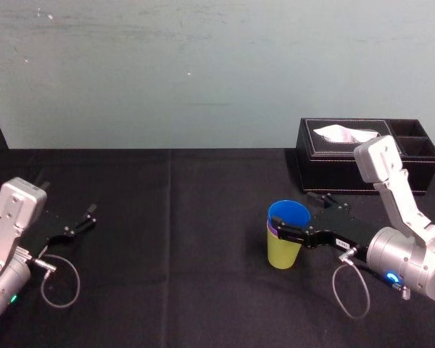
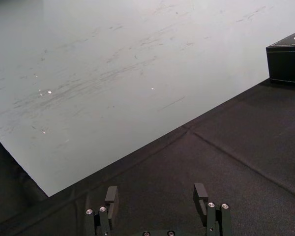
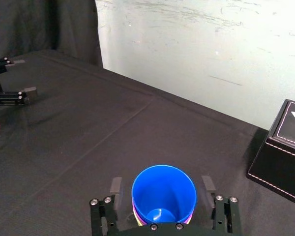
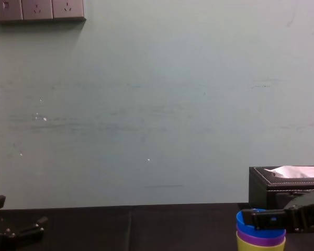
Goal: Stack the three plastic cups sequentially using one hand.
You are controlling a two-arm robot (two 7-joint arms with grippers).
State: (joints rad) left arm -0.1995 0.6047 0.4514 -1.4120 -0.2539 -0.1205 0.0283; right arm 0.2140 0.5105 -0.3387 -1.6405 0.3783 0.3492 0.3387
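The three plastic cups stand nested upright on the black table: the blue cup [image 1: 288, 215] on top, the purple cup [image 1: 272, 230] as a thin rim under it, the lime-green cup [image 1: 283, 250] at the bottom. My right gripper [image 1: 301, 215] straddles the stack at the blue cup's height. In the right wrist view its fingers [image 3: 115, 189] stand on either side of the blue cup [image 3: 163, 194] with a small gap on each side, so it is open. From the chest view one finger [image 4: 261, 219] crosses in front of the blue cup [image 4: 242, 218]. My left gripper [image 1: 76, 225] rests open at the far left with nothing between its fingers.
A black leather tissue box [image 1: 362, 156] stands behind the right arm, close to the stack. Cable loops lie by each wrist: a left cable [image 1: 61, 283] and a right cable [image 1: 348, 290]. The black cloth [image 1: 181, 217] between the arms is bare. A pale wall backs the table.
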